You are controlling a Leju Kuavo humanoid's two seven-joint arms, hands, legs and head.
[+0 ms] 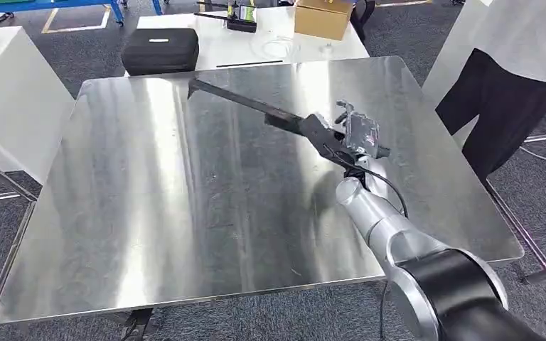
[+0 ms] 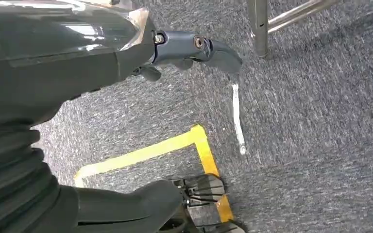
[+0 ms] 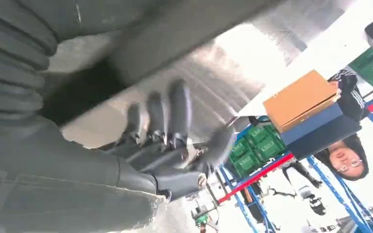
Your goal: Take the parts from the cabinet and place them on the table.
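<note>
- Long black part [image 1: 256,106] slants across the steel table [image 1: 149,213], its far tip toward the table's back edge.
- Right hand [image 1: 352,135] is at its near end, fingers [image 3: 175,111] open.
- Left hand [image 2: 194,48] hangs over carpet; whether its fingers are spread or curled, I cannot tell.

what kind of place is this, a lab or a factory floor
Likely a robotics lab or workshop: bare stainless-steel table, grey carpet with yellow floor tape, and blue shelving with green crates.

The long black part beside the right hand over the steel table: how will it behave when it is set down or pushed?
The long black part looks stiff: it stays straight along its length. If held far from its middle, it may lever downward. On the polished table it would probably slide rather than roll, being angular.
</note>
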